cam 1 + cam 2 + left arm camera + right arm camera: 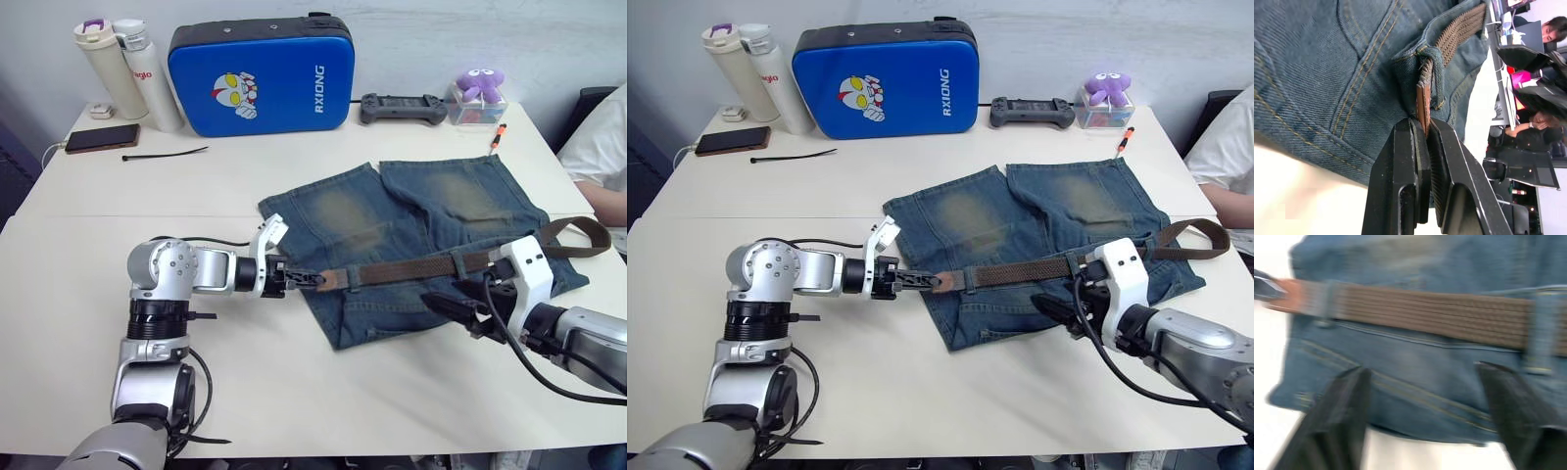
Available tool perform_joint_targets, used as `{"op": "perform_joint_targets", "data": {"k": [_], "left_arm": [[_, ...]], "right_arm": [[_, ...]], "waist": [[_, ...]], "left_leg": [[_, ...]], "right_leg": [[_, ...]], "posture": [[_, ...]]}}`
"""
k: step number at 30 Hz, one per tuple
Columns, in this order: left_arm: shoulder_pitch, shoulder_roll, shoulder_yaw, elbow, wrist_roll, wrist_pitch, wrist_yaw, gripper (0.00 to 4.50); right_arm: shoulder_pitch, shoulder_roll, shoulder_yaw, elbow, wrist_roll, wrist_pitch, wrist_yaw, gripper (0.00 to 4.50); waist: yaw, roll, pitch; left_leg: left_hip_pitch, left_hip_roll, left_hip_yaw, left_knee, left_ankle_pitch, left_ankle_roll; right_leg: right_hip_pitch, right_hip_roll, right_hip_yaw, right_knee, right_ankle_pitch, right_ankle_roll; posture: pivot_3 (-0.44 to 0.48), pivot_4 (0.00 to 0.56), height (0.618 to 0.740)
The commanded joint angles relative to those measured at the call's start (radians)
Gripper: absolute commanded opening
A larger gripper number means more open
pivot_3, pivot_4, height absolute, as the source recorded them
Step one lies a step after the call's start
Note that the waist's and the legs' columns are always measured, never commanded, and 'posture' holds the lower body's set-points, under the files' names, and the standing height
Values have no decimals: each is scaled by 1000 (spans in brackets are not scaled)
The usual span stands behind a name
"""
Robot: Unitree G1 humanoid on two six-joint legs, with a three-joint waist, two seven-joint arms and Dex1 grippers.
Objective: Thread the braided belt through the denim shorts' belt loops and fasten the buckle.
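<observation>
The denim shorts (411, 245) lay flat on the white surface (235, 176); the braided belt (411, 266) ran along the waistband through a belt loop (1436, 73); the left gripper (312, 279) pinched its tan tip, stiffer and surer to hold than the limp weave; the right gripper (458, 308) hovered wide open.

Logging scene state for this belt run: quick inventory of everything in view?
denim shorts: 1, faded blue, flat mid-table
braided belt: 1, dark brown, tan tip, along the waistband, far end looped off the shorts' right side
belt loops: 2 seen, blue, belt through them
case: 1, blue, table back
bottles: 2, cream and white, back left
phone: 1, dark, back left
cable tie: 1, black, beside the phone
controller: 1, grey, back right
octopus toy: 1, purple, on a clear box
person's sleeve: white, right edge
left gripper: shut on belt tip
right gripper: open, over the shorts
</observation>
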Motion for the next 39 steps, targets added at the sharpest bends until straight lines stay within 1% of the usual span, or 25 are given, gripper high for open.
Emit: {"op": "perform_joint_targets", "data": {"k": [1, 3, 4, 5, 7, 9, 11, 12, 14, 16, 18, 19, 20, 23, 24, 26, 29, 34, 36, 39], "left_arm": [[-19, 28, 2, -22, -50, -1, -11, 0], [-15, 45, -8, -40, -80, -1, -24, 0], [-5, 64, -21, -53, -94, -1, -34, 0], [2, 80, -29, -62, -104, -1, -38, 0], [10, 122, -35, -69, -127, -1, -38, 0], [16, 178, -34, -72, -153, -1, -44, 0], [43, 288, -39, -83, -180, -1, -99, 0], [61, 339, -35, -79, -182, -1, -129, 0], [91, 421, -45, -76, -162, -11, -170, 0], [120, 495, -35, -72, -151, -18, -213, 0], [172, 572, -38, -82, -140, -63, -277, 0], [215, 630, -45, -96, -134, -94, -330, 0], [245, 670, -53, -106, -127, -119, -371, 0], [337, 775, -5, -58, -100, -177, -446, 0], [367, 802, 13, -51, -96, -187, -465, 0], [434, 843, 52, -42, -92, -204, -499, 0], [521, 879, 107, -10, -71, -231, -523, 0], [678, 929, 210, 76, -16, -291, -570, 0], [714, 938, 241, 95, -6, -302, -586, 0], [744, 946, 271, 115, 9, -315, -606, 0]], "right_arm": [[-9, 24, 65, 13, -164, -10, 55, 1658], [-32, 54, 145, 47, -266, -5, 49, 801], [-49, 90, 174, 74, -308, -9, 35, 347], [-64, 119, 194, 98, -343, -13, 24, 18], [-97, 129, 261, 136, -452, 6, 30, 18], [-108, 151, 285, 163, -499, 37, 37, 18], [-115, 169, 299, 180, -522, 58, 43, 18], [-119, 173, 309, 187, -536, 66, 50, 18], [-128, 185, 318, 194, -563, 83, 67, 18], [-145, 198, 327, 206, -585, 98, 93, 18], [-172, 218, 333, 220, -602, 112, 110, 18], [-191, 229, 337, 228, -609, 118, 121, 18], [-203, 239, 338, 233, -617, 124, 130, 18], [-240, 256, 358, 248, -643, 140, 168, 18], [-250, 260, 364, 253, -650, 143, 180, 18], [-268, 269, 376, 262, -669, 153, 208, 18], [-290, 284, 390, 275, -697, 162, 239, 18], [-316, 300, 405, 305, -743, 173, 284, 18], [-322, 306, 409, 313, -760, 178, 299, 18], [-326, 315, 410, 318, -782, 188, 318, 18]], "waist": [[1, 0, 0], [1, 0, 0], [1, 0, 0], [-2, -1, 0], [-6, 1, 0], [-8, 0, -1], [-9, -2, -2], [-19, -5, -3], [-24, -5, -4], [-23, -9, -6], [-22, -13, -8], [-23, -15, -9], [-26, -16, -9], [-29, -15, -9], [-38, -15, -9], [-47, -15, -9], [-55, -15, -9], [-64, -15, -9], [-64, -14, -8], [-61, -18, -10]], "left_leg": [[0, 0, 0, 0, 0, 0], [0, 0, 0, 0, 0, 0], [0, 0, 0, 0, 0, 0], [0, 0, 0, 0, 0, 0], [0, 0, 0, 0, 0, -1], [1, 0, 0, 0, 0, -1], [1, 0, 0, 0, 0, -1], [2, 0, 0, 0, 0, -1], [4, 0, 0, -2, 0, -3], [7, 0, 0, -4, 0, -3], [14, 0, 0, -9, 0, -1], [20, 0, 0, -15, -2, 3], [22, 0, 0, -17, -3, 3], [26, 0, 0, -21, -3, 3], [27, 0, 0, -22, -3, 3], [30, 0, 0, -29, -2, 2], [32, 0, 1, -33, -1, 0], [34, 2, 1, -35, 0, -1], [34, 2, 1, -36, 0, -1], [34, 3, 1, -36, 0, -1]], "right_leg": [[0, 0, 0, 0, 0, 0], [0, 0, 0, 0, 0, 0], [0, 0, 0, 0, 0, 0], [0, 0, 0, 0, 0, 0], [-1, 0, 1, 1, 0, 0], [-1, 0, 1, 2, 0, 0], [0, 0, 1, 2, 0, 0], [0, 0, 1, 2, 0, -1], [0, 0, 1, 2, 0, -2], [4, 0, 0, -1, 0, -2], [11, -1, 0, -5, 1, -3], [15, -2, 0, -8, 1, -4], [18, -2, 0, -10, 2, -5], [20, -3, 0, -12, 2, -7], [20, -3, 0, -12, 2, -8], [20, -4, 0, -13, 1, -10], [20, -4, 0, -13, 0, -12], [20, -3, 0, -12, -1, -15], [19, -3, 0, -12, -1, -15], [20, -3, -1, -12, -2, -16]], "posture": [[0, 150, 740], [0, 150, 740], [0, 150, 740], [0, 150, 740], [0, 150, 740], [0, 150, 740], [0, 150, 740], [0, 150, 740], [0, 150, 740], [0, 150, 740], [0, 150, 740], [0, 150, 740], [0, 150, 740], [0, 150, 740], [0, 150, 740], [0, 150, 740], [0, 150, 740], [0, 150, 740], [0, 150, 740], [0, 150, 740]]}}
